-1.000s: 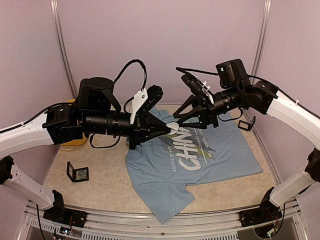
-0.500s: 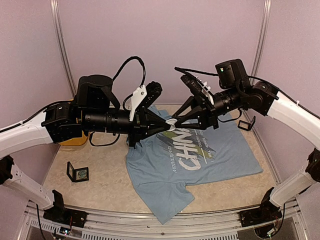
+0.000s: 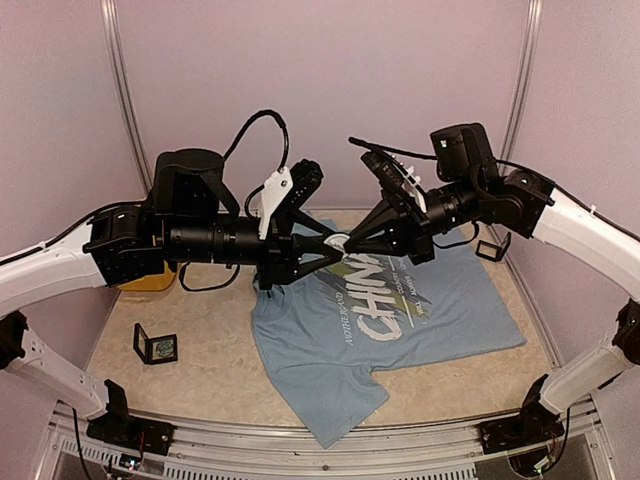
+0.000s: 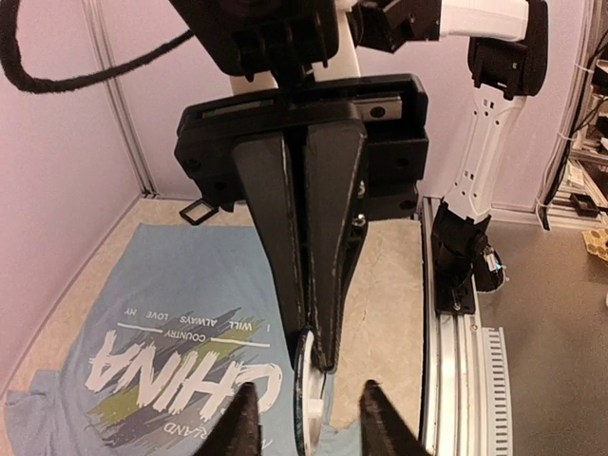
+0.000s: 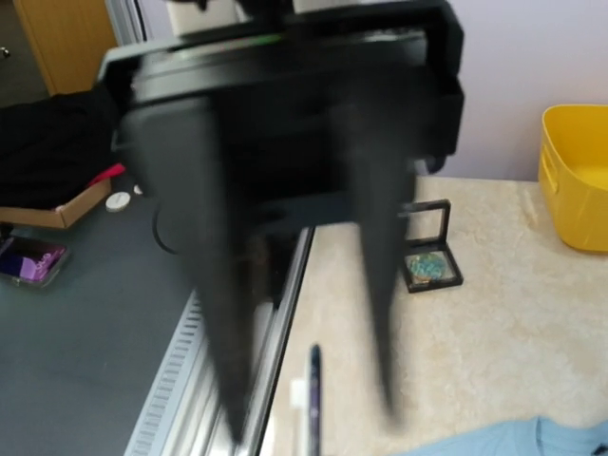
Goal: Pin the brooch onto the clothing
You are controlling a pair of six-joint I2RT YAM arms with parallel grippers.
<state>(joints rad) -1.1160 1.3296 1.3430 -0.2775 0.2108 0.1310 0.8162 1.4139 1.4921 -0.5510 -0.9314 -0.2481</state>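
Observation:
The brooch (image 3: 338,244), a small white disc, hangs in mid-air above the collar end of the clothing (image 3: 400,320), a light blue T-shirt with white "CHINA" lettering lying flat on the table. My right gripper (image 3: 347,241) is shut on the brooch's edge; in the left wrist view its two dark fingers (image 4: 328,237) are pressed together on the brooch (image 4: 309,389). My left gripper (image 4: 307,407) is open, its tips standing apart on either side of the disc without touching it. In the right wrist view the brooch (image 5: 312,399) shows edge-on between the blurred, spread left fingers (image 5: 214,313).
A yellow bin (image 3: 150,278) stands at the table's back left. A small black display case (image 3: 155,347) with a green piece inside sits front left. Another black frame (image 3: 493,248) stands right of the shirt. An aluminium rail (image 3: 330,450) runs along the near edge.
The right gripper has closed onto the brooch and the left gripper has opened off it. Both grippers stay tip to tip, at about the same height as before.

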